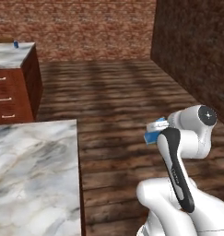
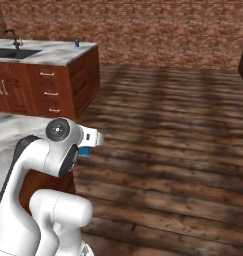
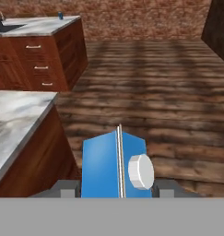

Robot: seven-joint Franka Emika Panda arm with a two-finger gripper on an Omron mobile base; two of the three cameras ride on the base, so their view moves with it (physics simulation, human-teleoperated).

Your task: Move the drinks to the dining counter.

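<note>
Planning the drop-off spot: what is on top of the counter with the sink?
On the dining counter, a small blue drink stands near the far corner, with the sink and faucet at the left. The rest of the top runs out of frame.

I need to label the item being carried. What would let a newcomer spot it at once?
Start at the white robot arm over the wooden floor, beside the near marble island. Between the tips of its pincer sits a blue carton. Its ridged top seam and round white cap set it apart from the tiny blue can on the far dining counter.
</note>
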